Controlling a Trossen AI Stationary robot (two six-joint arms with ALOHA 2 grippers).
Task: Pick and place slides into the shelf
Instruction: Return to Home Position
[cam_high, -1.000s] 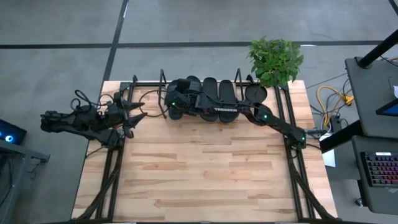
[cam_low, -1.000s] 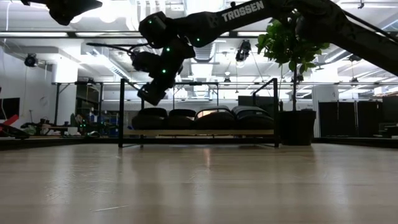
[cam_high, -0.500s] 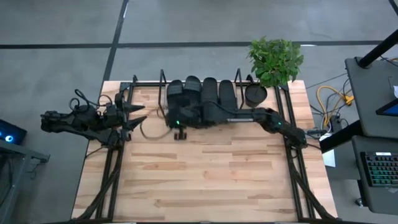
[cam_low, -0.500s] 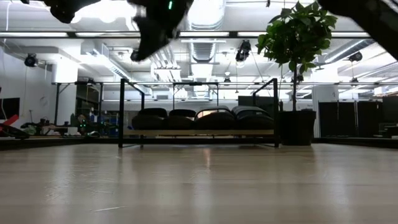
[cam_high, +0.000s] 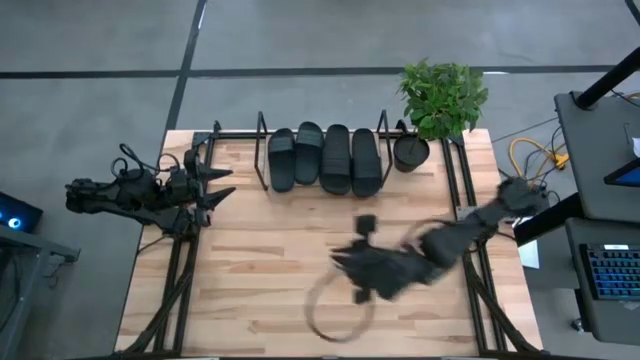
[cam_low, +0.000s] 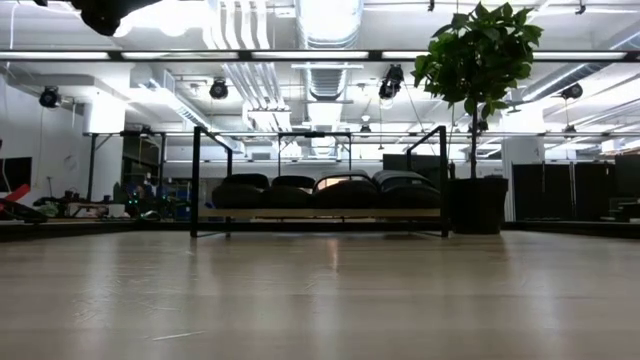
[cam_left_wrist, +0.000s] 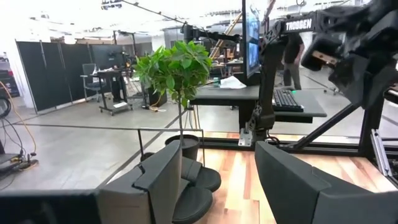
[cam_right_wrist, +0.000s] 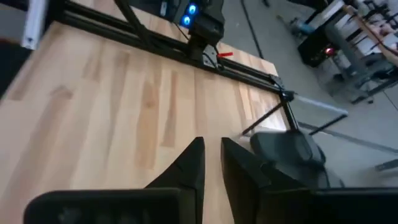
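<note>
Several black slides lie side by side, soles down, on the shelf at the table's far edge, between its black wire uprights. The low view shows the slides in a row on the board. My right gripper, blurred, hangs over the middle of the table, well clear of the shelf. Its fingers stand a narrow gap apart with nothing between them. My left gripper waits open at the table's left edge, level, facing the slides.
A green plant in a black pot stands just right of the shelf, at the far right corner. Black frame rails run along the table's left and right edges. Bare wood lies between the shelf and the near edge.
My right gripper has drawn back from the shelf's left end, sweeping fast toward the near edge and the right, and has risen out of the low view. The slides stay where they were on the shelf.
</note>
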